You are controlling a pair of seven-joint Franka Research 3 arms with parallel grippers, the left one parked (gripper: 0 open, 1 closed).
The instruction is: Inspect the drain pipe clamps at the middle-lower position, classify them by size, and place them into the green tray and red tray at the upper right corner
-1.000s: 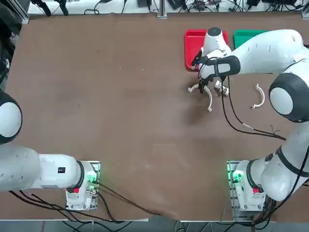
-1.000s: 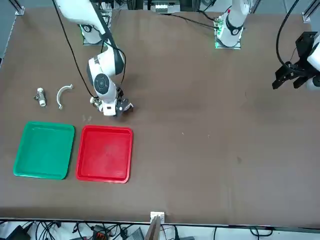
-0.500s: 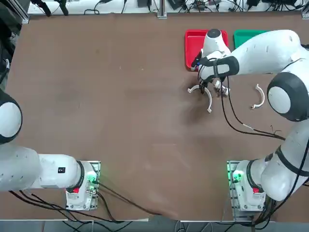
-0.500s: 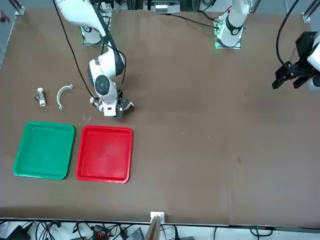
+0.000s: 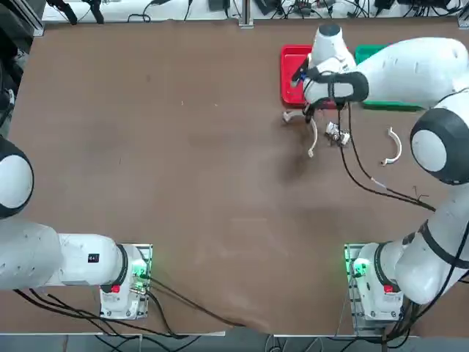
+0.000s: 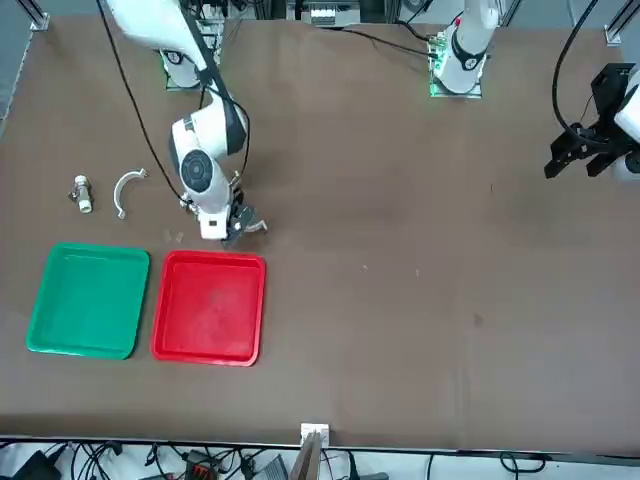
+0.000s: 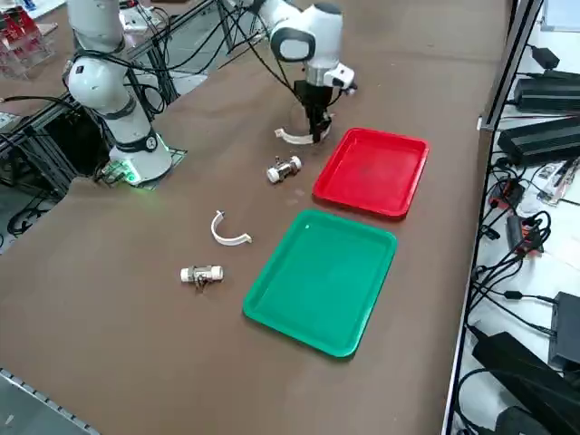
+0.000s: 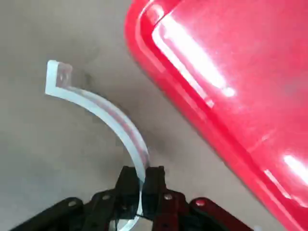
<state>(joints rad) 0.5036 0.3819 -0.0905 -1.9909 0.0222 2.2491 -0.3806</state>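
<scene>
My right gripper [image 8: 140,185] is shut on the larger white drain pipe clamp [image 8: 102,108], pinching it near the middle of its arc. It holds the clamp [image 7: 296,138] just above the table beside the red tray [image 7: 372,169], at the tray's near corner. In the top view the gripper [image 5: 311,114] hangs by the red tray [image 5: 292,72] with the clamp [image 5: 312,139] trailing under it. The smaller clamp [image 5: 394,147] lies on the table to the right. The green tray [image 7: 322,279] sits next to the red one and holds nothing.
One stubby metal fitting [image 5: 337,134] lies close to the held clamp, a second fitting [image 7: 201,275] further out near the smaller clamp [image 7: 229,232]. Black cables hang from my right arm across the table.
My right gripper has lifted the larger clamp off the table and carried it toward the red tray. The smaller clamp and the fittings have stayed put.
</scene>
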